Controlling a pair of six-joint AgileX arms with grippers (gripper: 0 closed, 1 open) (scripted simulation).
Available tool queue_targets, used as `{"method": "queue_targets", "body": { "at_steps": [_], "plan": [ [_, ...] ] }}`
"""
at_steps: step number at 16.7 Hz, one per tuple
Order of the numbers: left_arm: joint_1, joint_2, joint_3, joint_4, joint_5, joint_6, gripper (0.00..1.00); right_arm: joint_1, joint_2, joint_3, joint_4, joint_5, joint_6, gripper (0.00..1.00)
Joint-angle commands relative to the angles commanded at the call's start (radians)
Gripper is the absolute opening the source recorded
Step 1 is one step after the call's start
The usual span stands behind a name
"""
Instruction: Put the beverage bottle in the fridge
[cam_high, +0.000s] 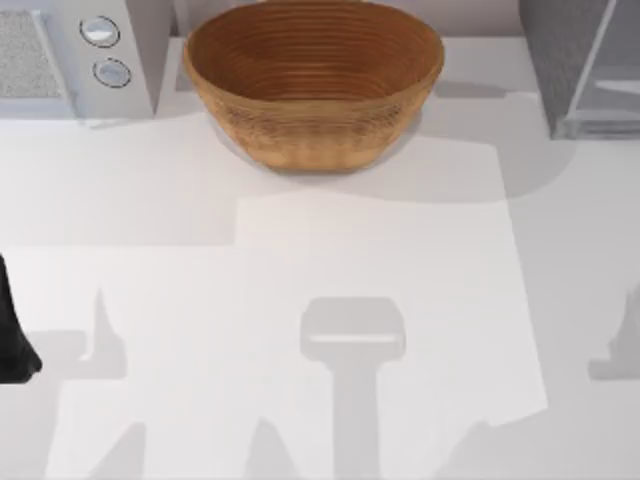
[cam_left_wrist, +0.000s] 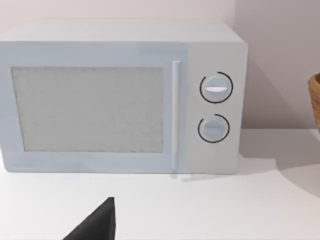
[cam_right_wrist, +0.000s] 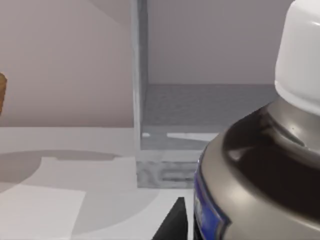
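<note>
The right gripper (cam_right_wrist: 200, 227) is, by my judgement, clenched on the small beverage bottle (cam_right_wrist: 260, 170) of reddish-brown liquid with white screw cap and blue-edged label, one dark finger (cam_right_wrist: 172, 222) beside its wall; the bottle hangs just before the large grey speckled fridge (cam_right_wrist: 165, 170), whose cavity gapes open toward it; carry it level over the sill, well clear of the pale door panel (cam_high: 610, 85), and set it upright on the speckled floor before letting go; nothing lies between bottle and fridge; left of the fridge stands a round woven brown basket (cam_high: 313, 80); farther left, a white two-dial microwave (cam_high: 60, 50); the left arm (cam_high: 12, 335) is parked farthest from the fridge.
</note>
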Motion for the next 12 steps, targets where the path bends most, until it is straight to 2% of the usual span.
{"method": "queue_targets", "body": {
  "at_steps": [7,12],
  "plan": [
    [0.000,0.000,0.000,0.000,0.000,0.000,1.00,-0.008,0.022,0.027,0.029,-0.006,0.004,0.01],
    [0.000,0.000,0.000,0.000,0.000,0.000,1.00,-0.043,0.233,0.166,0.181,-0.039,0.021,0.01]
  ]
}}
